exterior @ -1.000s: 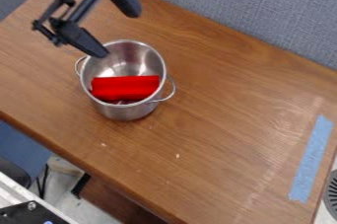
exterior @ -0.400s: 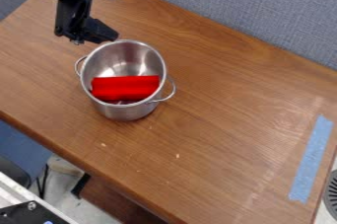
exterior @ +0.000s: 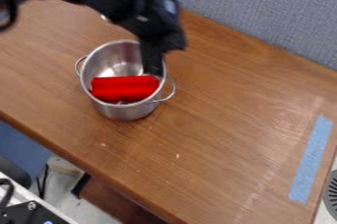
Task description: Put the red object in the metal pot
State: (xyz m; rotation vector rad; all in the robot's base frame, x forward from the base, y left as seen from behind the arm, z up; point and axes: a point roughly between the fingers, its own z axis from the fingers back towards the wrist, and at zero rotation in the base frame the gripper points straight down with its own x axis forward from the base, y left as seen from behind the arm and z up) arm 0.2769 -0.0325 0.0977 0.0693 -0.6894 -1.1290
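I see the red piece (exterior: pixel 125 88) lying flat inside the shiny steel pot (exterior: pixel 121 108), which stands upright.

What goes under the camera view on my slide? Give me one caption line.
Blurred black end effector reaches over the shiny round metal pot, where the bright red elongated piece lies, on a brown wooden table.

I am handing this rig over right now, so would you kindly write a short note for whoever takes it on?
Gripper: blurred in the camera view; its jaws are shut, low over the far right rim of the metal pot. Whether it touches anything cannot be told.
Red object: lying inside the metal pot, across the near half.
Metal pot: upright on the wooden table, toward its left side.
Done: the red object is in the pot.
Left: probably only to lift the arm clear without knocking the pot; check the gripper has nothing caught.
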